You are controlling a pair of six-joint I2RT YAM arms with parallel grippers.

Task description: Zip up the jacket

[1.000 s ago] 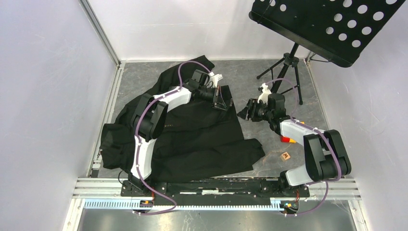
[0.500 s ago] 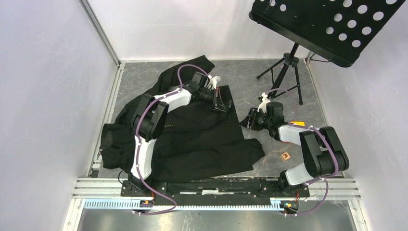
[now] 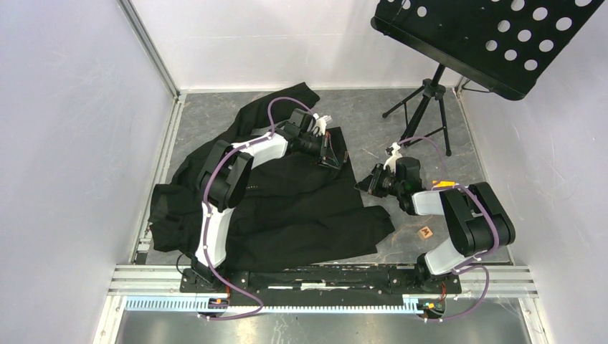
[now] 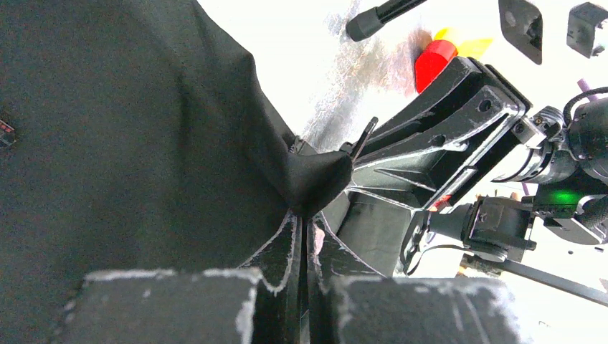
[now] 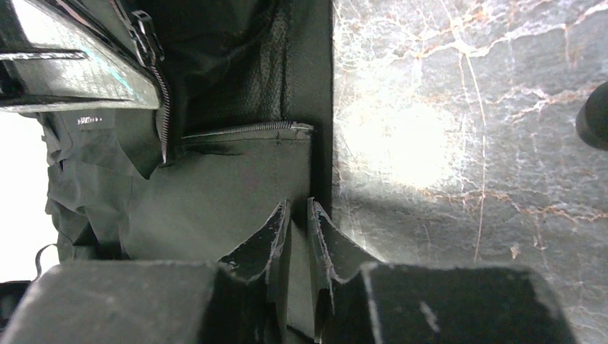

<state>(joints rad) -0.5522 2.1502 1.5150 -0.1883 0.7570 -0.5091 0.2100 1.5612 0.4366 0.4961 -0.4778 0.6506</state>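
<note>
Looking down on the jacket (image 3: 287, 208): spread over the left and middle of the table (image 3: 373, 115), one sleeve bunched near the left rail (image 3: 159, 161), lower corner reaching toward the middle right. Reads as soft, limp and light. Drapes and creases freely and offers no stiffness to push against, so likely to slide and bunch on the smooth stone-patterned top unless pinned or pulled taut. Not fragile, though easy to catch in the zipper (image 5: 236, 129) teeth.

Clamped tight on a peak of black cloth with the left gripper (image 4: 302, 228), at the far right corner of the garment, raising a small tent of fabric. Set at the right edge just beside that with the right gripper (image 5: 297, 215), jaws nearly together over the hem strip with only a slit between them. Cannot tell whether the cloth is truly pinched there.

Probably best taken by the stitched front edge beside the teeth, with one hold low to keep tension and one on the slider, which is not made out here.

Open table to the right of and beyond the garment. Worth minding the music stand (image 3: 495, 43) and its tripod legs (image 3: 430, 107) behind the right arm, the small wooden block (image 3: 426, 233), the red-and-yellow piece (image 4: 434, 57) — and the two grippers working close together.
</note>
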